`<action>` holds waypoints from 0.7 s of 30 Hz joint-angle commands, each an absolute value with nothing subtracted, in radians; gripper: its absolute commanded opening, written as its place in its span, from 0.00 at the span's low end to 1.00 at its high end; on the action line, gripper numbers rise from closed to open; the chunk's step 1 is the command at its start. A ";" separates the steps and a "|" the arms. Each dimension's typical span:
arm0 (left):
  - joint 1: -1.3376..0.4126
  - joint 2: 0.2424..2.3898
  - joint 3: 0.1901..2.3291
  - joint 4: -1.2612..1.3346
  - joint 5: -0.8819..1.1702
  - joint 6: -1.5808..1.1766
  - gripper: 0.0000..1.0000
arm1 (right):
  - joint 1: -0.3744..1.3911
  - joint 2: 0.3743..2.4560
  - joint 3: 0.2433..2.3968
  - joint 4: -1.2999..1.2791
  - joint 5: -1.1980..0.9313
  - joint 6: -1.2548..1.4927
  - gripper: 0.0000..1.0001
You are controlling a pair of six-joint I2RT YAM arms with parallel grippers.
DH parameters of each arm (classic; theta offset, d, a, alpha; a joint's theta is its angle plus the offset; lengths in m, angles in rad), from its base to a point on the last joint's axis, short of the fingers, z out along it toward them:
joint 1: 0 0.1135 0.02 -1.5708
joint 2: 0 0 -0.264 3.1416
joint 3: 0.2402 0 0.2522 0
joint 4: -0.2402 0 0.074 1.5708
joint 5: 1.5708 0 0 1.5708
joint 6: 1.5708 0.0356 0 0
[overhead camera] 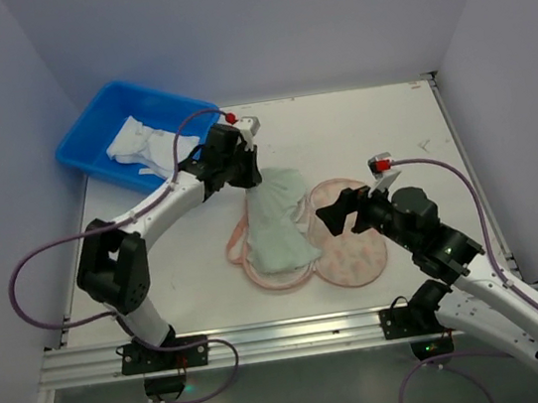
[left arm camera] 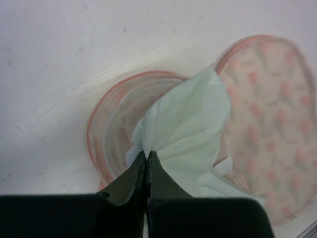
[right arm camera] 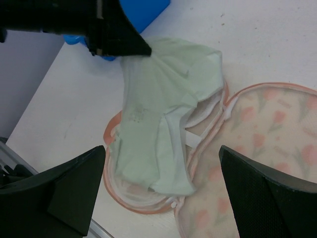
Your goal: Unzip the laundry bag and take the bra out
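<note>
The floral laundry bag (overhead camera: 351, 250) lies open on the table, its printed half to the right and its pale-lined half (overhead camera: 269, 274) to the left; it also shows in the left wrist view (left arm camera: 270, 114) and the right wrist view (right arm camera: 262, 129). The pale mint bra (overhead camera: 280, 222) hangs from my left gripper (overhead camera: 248, 171), which is shut on its top edge and lifts it above the lined half (left arm camera: 111, 124). The bra's lower end still rests on the lining (right arm camera: 148, 163). My right gripper (overhead camera: 343, 214) is open and empty, high above the printed half.
A blue plastic tub (overhead camera: 99, 135) holding white cloth (overhead camera: 143, 142) stands at the back left, right behind the left gripper. The tub's corner shows in the right wrist view (right arm camera: 146, 10). The table's metal front rail (overhead camera: 268, 337) runs along the near edge.
</note>
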State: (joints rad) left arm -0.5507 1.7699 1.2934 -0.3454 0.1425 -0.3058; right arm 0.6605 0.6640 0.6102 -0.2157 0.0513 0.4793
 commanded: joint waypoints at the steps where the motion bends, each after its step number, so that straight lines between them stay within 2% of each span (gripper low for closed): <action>1: -0.555 1.591 1.391 -0.319 0.158 -0.291 0.00 | 0.658 0.608 0.591 -0.183 0.116 0.494 0.99; 8: -0.526 1.453 1.583 -0.357 -0.020 -0.276 0.00 | 0.658 0.523 0.571 -0.190 0.212 0.514 0.99; 16: -0.238 1.517 1.975 -0.489 -0.031 -0.340 0.00 | 0.658 0.534 0.578 -0.196 0.192 0.517 0.99; 21: -0.095 1.575 2.051 -0.450 -0.061 -0.362 0.00 | 0.658 0.561 0.584 -0.196 0.172 0.512 0.99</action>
